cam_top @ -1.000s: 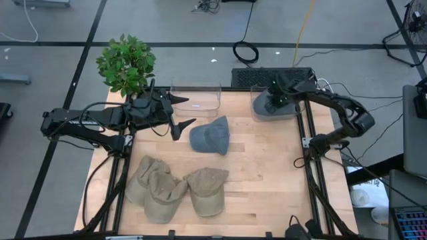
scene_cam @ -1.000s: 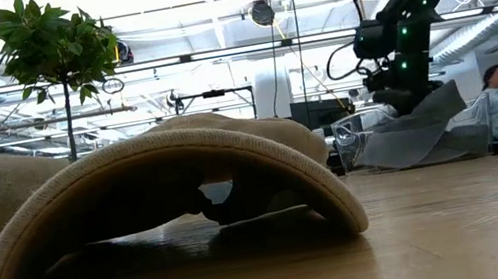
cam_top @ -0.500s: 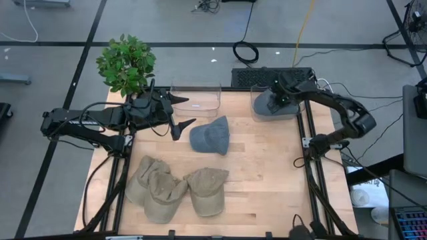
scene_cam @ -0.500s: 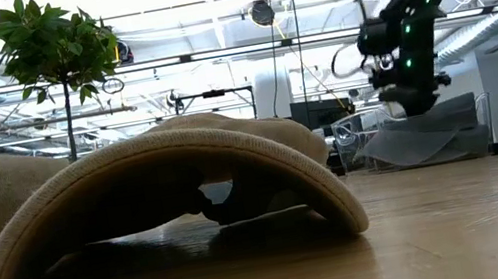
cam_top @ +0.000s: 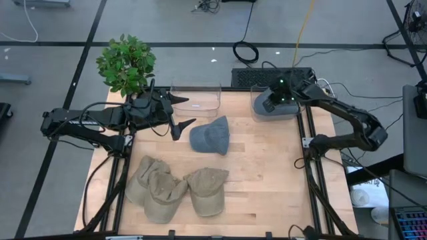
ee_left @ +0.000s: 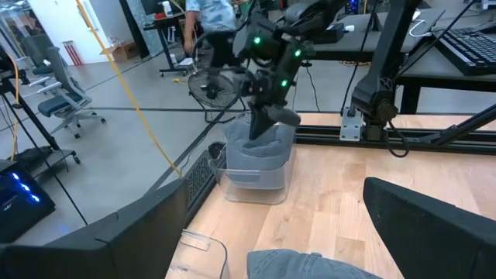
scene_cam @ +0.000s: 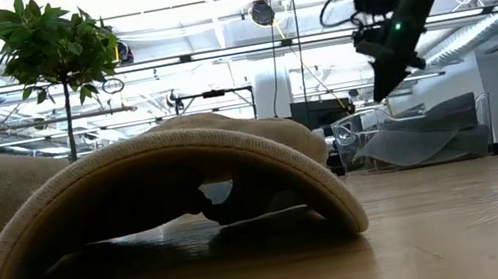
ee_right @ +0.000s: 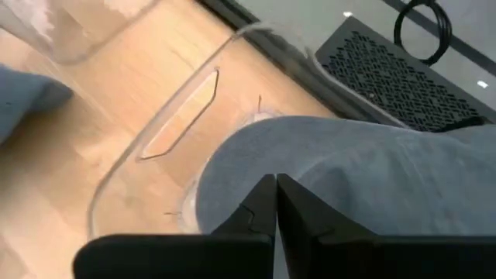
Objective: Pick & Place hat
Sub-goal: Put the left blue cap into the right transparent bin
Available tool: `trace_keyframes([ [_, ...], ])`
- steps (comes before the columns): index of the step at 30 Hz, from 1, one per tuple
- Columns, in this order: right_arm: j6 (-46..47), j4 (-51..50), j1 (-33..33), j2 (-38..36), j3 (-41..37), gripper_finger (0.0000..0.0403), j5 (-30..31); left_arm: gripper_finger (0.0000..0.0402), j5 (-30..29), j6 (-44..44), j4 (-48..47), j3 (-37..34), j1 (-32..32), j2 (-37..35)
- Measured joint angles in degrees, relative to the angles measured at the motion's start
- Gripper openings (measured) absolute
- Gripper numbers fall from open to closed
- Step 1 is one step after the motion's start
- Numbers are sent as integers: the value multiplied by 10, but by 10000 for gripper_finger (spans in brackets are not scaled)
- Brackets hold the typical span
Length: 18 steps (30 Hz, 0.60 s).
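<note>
while one grey hat [cam_top: 273, 110] lies in its bin [cam_top: 256, 115], closed right gripper [cam_top: 268, 105] above, another grey hat [cam_top: 209, 137] and tan hats [cam_top: 175, 190] remain; left gripper [cam_top: 181, 112] waits open.

Potted plant [cam_top: 125, 63] stands at the far-left corner of the wooden table [cam_top: 267, 173], just off its edge, its green leaves also showing in the low view against the ceiling lights. Beyond the table's far edge on the grey floor: a black perforated panel [cam_top: 272, 75], a coiled black cable [cam_top: 245, 51] and a yellow cable [cam_top: 303, 25] running away from the table. Left wrist view shows a floor fan [ee_left: 213, 82], blue office chairs [ee_left: 60, 101] and a person [ee_left: 211, 17] partly in view beyond it.
</note>
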Motion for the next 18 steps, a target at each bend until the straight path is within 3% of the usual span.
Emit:
trace_keyframes([
  [7,-2,20,-13,108,1,0,59,397,0,0,0,0,0,0],
  [12,-1,15,-26,173,4,0,58,397,0,0,0,0,0,0],
  [18,-1,21,-27,188,3,0,59,397,0,0,0,0,0,0],
])
